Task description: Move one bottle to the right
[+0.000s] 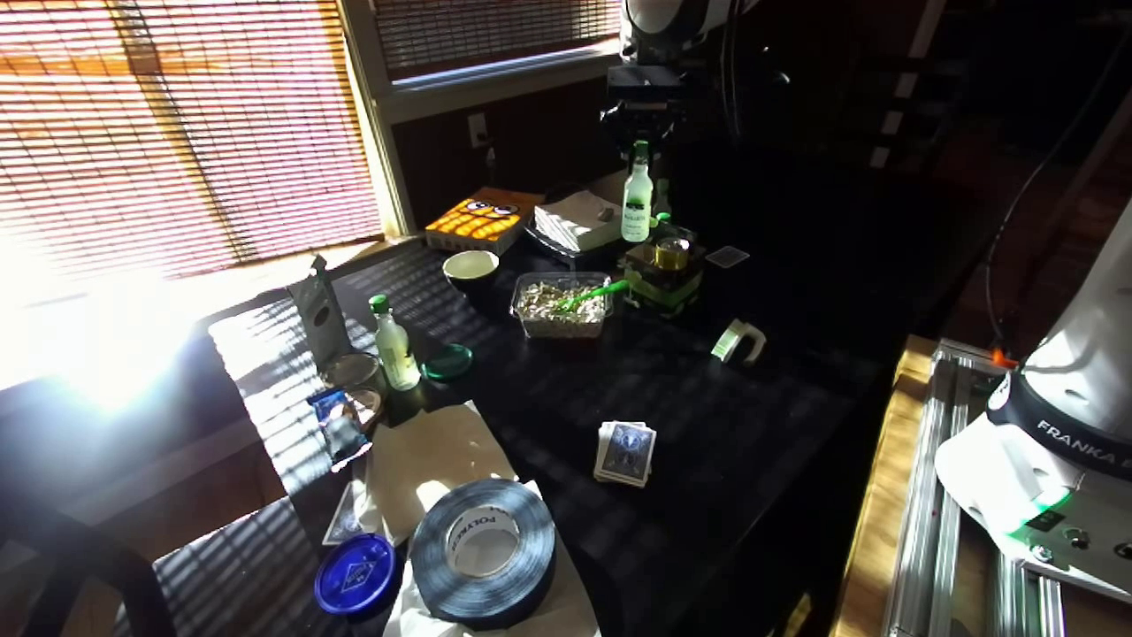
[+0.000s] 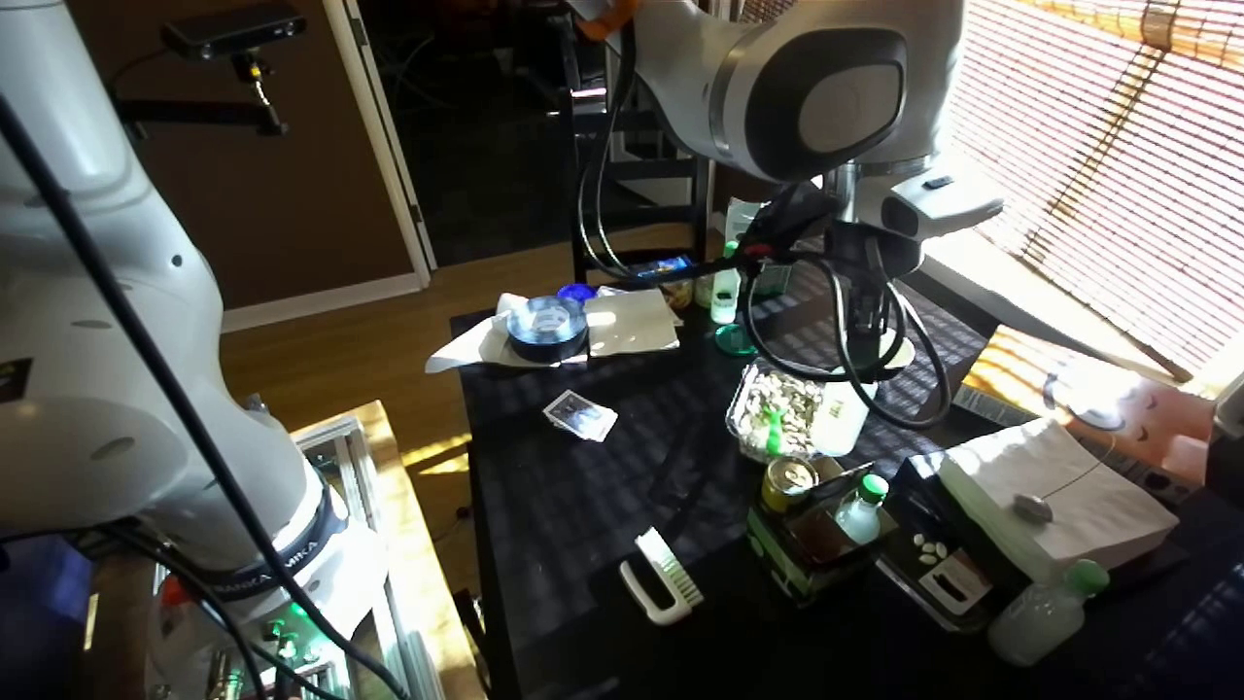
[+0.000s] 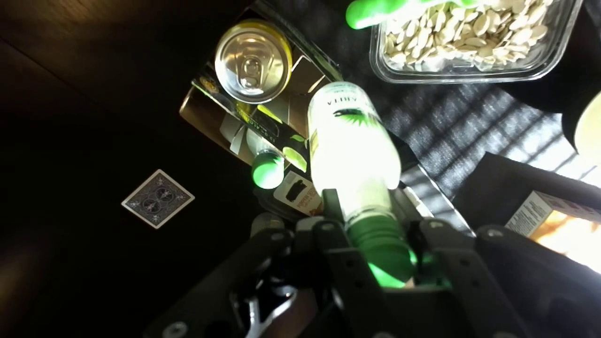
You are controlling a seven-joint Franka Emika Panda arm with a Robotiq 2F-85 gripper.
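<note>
Closest of all, the claw (image 3: pixel 368 209) pinches the green-capped bottle (image 3: pixel 354 150) by the neck, and it's upright! In the wrist view its base overlaps the edge of the carton (image 3: pixel 274 135); whether there's air underneath, I can't tell. There's a can (image 3: pixel 253 61) in that carton, the rim of the seed tray (image 3: pixel 460 79) near, tight quarters! Farther out, in an exterior view, dark tabletop (image 2: pixel 603 491) spreads between brush (image 2: pixel 673 569) and card deck (image 2: pixel 583 418), running to the edge facing the robot's base (image 2: pixel 358 569).

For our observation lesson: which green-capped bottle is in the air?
The bottle hanging from the gripper, held near its cap; the others, including one inside the carton, rest unheld.
</note>
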